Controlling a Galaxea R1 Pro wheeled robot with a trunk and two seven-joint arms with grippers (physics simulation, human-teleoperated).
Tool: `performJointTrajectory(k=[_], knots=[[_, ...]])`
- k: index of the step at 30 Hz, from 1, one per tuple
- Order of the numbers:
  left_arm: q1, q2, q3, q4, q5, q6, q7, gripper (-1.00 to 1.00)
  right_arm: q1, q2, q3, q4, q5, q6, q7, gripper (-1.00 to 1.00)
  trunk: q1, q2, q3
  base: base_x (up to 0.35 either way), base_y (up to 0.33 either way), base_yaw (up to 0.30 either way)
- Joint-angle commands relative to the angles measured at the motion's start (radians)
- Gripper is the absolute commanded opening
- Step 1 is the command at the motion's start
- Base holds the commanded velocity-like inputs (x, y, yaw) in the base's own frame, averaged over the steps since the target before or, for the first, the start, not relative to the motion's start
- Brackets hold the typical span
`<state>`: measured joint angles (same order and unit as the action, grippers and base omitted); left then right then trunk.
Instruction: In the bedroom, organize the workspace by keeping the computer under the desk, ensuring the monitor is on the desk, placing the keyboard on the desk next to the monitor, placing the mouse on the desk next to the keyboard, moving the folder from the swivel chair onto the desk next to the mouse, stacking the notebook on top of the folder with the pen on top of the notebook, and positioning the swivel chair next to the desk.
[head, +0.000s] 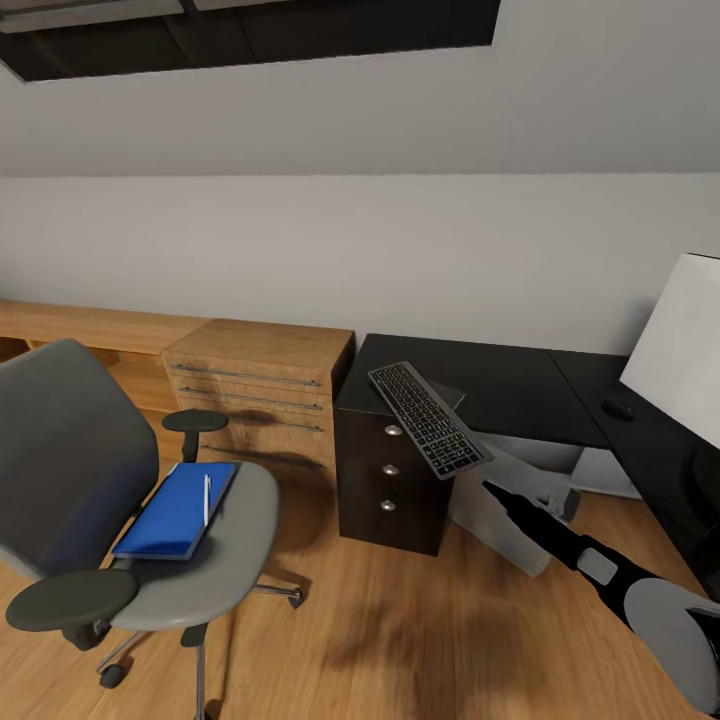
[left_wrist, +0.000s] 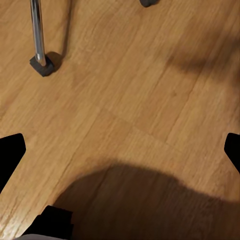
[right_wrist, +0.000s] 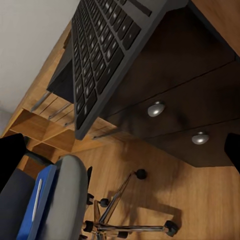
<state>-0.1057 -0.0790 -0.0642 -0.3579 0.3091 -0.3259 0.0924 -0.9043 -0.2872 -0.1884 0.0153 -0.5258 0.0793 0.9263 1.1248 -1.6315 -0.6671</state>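
Note:
The slim dark keyboard (head: 430, 418) lies tilted on the black desk (head: 520, 385), its near end overhanging the drawers (head: 390, 470). A thin dark grey corner, apparently the notebook (head: 452, 394), shows under it. My right gripper (head: 498, 492) is just below and in front of that overhanging end, open and empty; in its wrist view, the keyboard (right_wrist: 95, 55) is overhead. The grey swivel chair (head: 90, 480) at left carries the blue folder (head: 170, 512) with the white pen (head: 207, 498) on it. The mouse (head: 618, 408) sits on the desk's right wing by the monitor (head: 680, 340). My left gripper (left_wrist: 120, 155) hangs open over the floor.
A light wooden drawer unit (head: 260, 385) and low shelving stand against the wall between chair and desk. The light grey computer (head: 480, 522) leans under the desk behind my right arm. A chair caster (left_wrist: 44, 65) rests on the wood floor near my left gripper.

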Motion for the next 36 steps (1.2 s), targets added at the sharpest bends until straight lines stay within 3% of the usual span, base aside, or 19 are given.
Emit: performJointTrajectory(k=[1, 31, 36], knots=[[0.000, 0.000, -0.007, 0.000, 0.002, -0.004, 0.008, 1.00, -0.001, 0.000, -0.008, 0.002, 0.000, 0.008, 0.004, 1.00, 0.000, 0.000, -0.001, 0.000, 0.000, 0.000], [-0.001, 0.001, -0.008, 0.000, 0.001, -0.004, 0.006, 1.00, 0.001, 0.003, -0.008, 0.003, 0.001, 0.013, 0.001, 1.00, 0.000, 0.000, -0.001, 0.000, 0.000, 0.000], [-0.001, 0.001, -0.007, 0.000, 0.002, -0.004, 0.006, 1.00, 0.001, 0.016, -0.010, 0.002, -0.001, 0.014, 0.000, 1.00, 0.000, 0.000, -0.001, 0.000, 0.000, 0.000]])
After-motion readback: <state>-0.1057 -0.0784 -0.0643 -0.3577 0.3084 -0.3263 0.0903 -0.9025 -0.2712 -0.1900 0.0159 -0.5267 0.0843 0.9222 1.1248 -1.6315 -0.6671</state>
